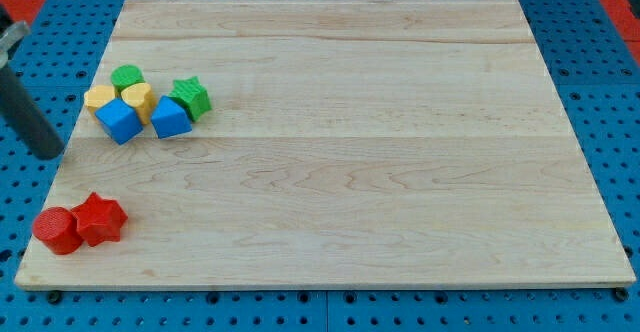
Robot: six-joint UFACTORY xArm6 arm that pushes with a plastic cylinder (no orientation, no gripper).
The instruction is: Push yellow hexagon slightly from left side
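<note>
A tight cluster of blocks sits at the wooden board's upper left. The yellow hexagon (100,97) is at the cluster's left edge. It touches a green round block (127,76) above it, a second yellow block (138,99) to its right, and a blue cube (119,121) below it. A second blue block (170,118) and a green star (191,99) lie further right. My tip (48,153) is off the board, over the blue pegboard. It is to the left of and slightly below the hexagon, clear of all blocks.
A red cylinder (57,231) and a red star (99,219) touch each other at the board's (350,172) lower left corner. Blue pegboard (30,192) surrounds the board on all sides.
</note>
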